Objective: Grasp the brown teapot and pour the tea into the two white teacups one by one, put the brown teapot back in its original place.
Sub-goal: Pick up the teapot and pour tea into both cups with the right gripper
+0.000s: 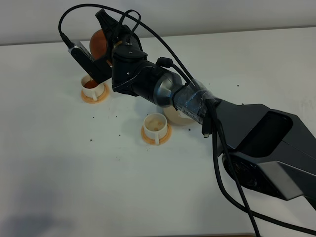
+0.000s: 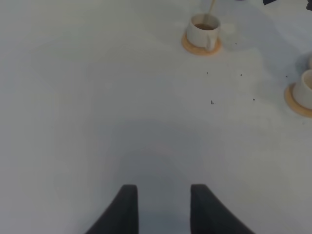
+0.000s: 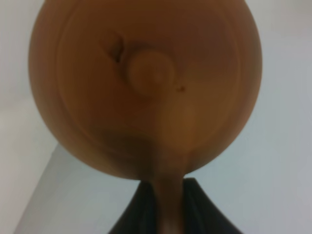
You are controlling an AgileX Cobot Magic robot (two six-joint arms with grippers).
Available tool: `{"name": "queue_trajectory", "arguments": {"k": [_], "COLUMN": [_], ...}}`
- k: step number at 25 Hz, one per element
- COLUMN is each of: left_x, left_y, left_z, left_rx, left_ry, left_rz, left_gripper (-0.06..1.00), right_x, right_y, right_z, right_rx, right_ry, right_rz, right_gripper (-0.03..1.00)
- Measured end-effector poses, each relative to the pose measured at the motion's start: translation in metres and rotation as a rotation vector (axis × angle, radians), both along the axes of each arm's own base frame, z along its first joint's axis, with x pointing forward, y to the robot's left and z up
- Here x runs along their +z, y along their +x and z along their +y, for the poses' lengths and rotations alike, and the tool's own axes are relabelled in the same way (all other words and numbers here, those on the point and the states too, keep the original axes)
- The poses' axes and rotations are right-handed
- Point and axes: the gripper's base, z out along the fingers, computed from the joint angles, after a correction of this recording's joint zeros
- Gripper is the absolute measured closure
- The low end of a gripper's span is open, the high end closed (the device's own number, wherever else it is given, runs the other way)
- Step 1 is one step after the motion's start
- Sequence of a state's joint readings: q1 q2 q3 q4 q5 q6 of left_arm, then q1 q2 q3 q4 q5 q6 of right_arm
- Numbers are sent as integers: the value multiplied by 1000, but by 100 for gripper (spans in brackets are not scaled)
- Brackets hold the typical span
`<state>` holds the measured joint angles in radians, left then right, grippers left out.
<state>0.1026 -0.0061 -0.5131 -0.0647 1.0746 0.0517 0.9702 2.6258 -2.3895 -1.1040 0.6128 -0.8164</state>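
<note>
The right tool (image 1: 109,49), clamped on the stubby handle, holds the brown teapot (image 1: 97,41) tipped above the far white teacup (image 1: 93,85), at 10 o'clock from the second teacup (image 1: 155,124). A thin stream (image 2: 212,7) falls into it. The left tool (image 2: 163,209) hangs over the table (image 2: 97,97), fingers spread. Pouring well likely calls for a slow, steady tilt, levelling off before overflow. The trivet (image 1: 173,117) lies partly hidden at 2 o'clock of the second teacup.

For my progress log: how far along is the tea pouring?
Done: the brown teapot is off its trivet. In hand: the right end effector pours it into the far teacup, already holding tea. Remaining: the near teacup looks empty; teapot returns last.
</note>
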Motion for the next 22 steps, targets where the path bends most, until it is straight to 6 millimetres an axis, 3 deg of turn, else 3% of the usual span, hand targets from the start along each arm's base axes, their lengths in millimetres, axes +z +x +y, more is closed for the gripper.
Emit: {"name": "queue_trajectory", "arguments": {"k": [22], "left_x": [0], "left_y": [0], "left_z": [0], "left_rx": [0], "left_ry": [0], "left_rz": [0], "left_gripper": [68], "right_x": [0], "right_y": [0], "right_z": [0], "right_rx": [1], "right_ry": [-3], "right_rz": [-4], "right_gripper": [88]}}
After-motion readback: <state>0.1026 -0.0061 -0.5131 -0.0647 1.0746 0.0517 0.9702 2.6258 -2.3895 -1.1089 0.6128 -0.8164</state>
